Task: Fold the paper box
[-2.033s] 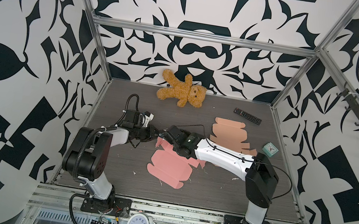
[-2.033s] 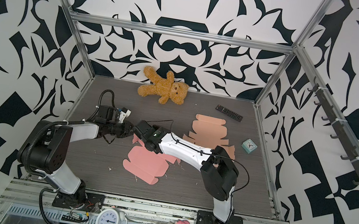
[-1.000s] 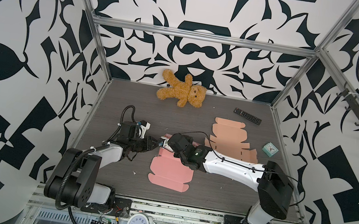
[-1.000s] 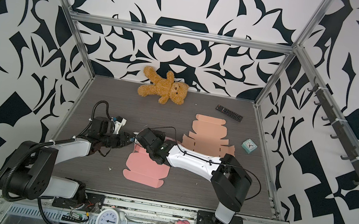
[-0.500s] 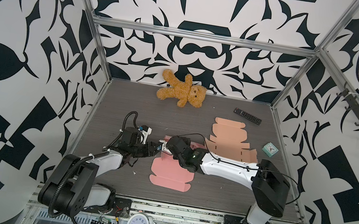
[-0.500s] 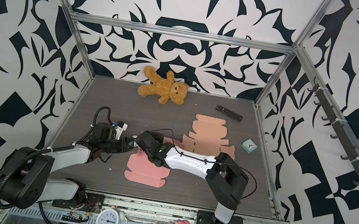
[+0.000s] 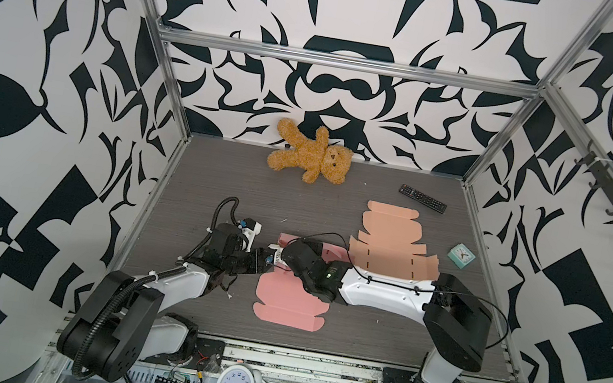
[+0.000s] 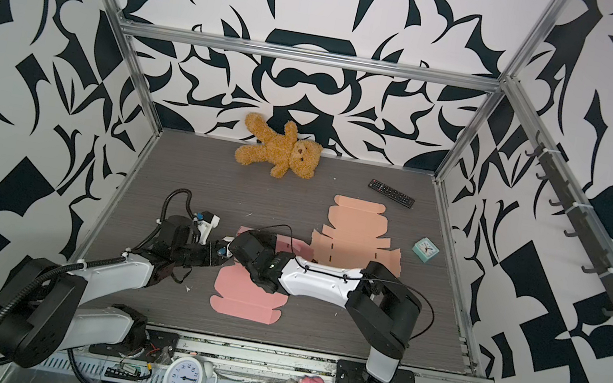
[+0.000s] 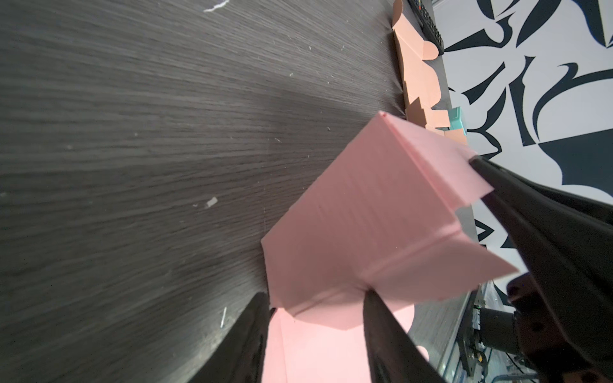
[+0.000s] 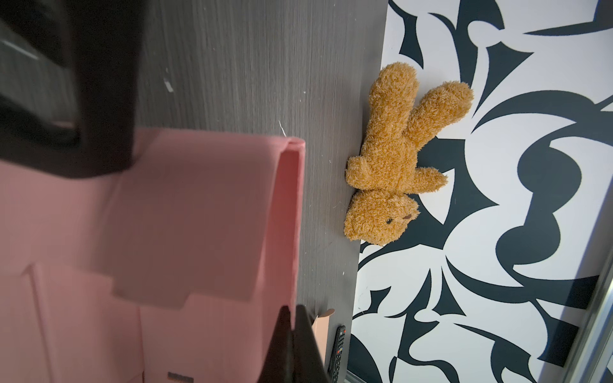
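While the right gripper (image 10: 293, 311) has its jaws pressed together on the thin top edge of a raised wall of the pink box (image 7: 286, 303), the left gripper (image 9: 315, 298) sits beside it. Its jaws are spread, one finger on either side of the folded corner, and neither clearly bears on it. The box lies front-centre on the table (image 7: 211, 193), mostly flat, with only the far end stood up. An orange blank (image 7: 389, 240) lies just to its right. Whether the two touch under the right arm cannot be told.

Risks, as judged:
- One narrow pinch holds the wall. With the left jaws spread, the doubled flap may spring open along its crease, since the card looks stiff and ribbed.
- Nothing pins the flat part. A sideways pull by the right arm could slide the whole box on the smooth table.
- The grippers are nearly touching in both top views. A small move by either could knock the fingers together or crush the corner.
- If the left jaws close off the crease line, they would kink the panel.
- The right forearm hangs low over the flat part and could drag it or the blank.
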You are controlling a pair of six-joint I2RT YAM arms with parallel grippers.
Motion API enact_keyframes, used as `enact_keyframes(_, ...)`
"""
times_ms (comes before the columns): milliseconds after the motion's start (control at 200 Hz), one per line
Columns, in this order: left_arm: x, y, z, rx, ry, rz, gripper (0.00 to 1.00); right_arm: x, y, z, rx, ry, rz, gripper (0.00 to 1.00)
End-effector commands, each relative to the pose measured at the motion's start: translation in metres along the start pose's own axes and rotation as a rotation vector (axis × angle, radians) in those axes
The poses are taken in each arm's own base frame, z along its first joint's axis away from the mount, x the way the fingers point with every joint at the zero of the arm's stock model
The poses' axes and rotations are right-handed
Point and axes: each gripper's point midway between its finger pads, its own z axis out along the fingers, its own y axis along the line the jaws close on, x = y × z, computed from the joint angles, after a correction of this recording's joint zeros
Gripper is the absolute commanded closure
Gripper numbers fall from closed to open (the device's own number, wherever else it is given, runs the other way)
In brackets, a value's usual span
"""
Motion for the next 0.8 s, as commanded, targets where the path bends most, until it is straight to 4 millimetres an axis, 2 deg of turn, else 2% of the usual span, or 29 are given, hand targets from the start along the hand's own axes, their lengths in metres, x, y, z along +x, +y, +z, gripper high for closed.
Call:
enact_keyframes(0,-0.003,-0.003,-0.003,0.005,-0.033,0.025,0.47,-0.006,-0.007,-0.015,0.014,-0.046,0.024,1.0)
enact_keyframes(220,0.005,-0.001,-0.006,-0.02,-0.038,0.014,0.45,-0.001,-0.008,-0.016,0.052,-0.035,0.006,1.0)
enact_keyframes(380,0.01,0.0,-0.005,-0.036,-0.035,0.024,0.43,0.001,-0.016,-0.02,0.1,-0.042,0.011,1.0)
enact_keyframes(650,0.006,0.004,-0.002,-0.041,-0.079,0.056,0.41,0.013,-0.028,-0.03,0.156,-0.01,0.012,1.0)
enact_keyframes(795,0.004,-0.002,0.001,-0.002,-0.084,0.08,0.39,0.024,-0.027,-0.038,0.14,0.019,0.028,1.0)
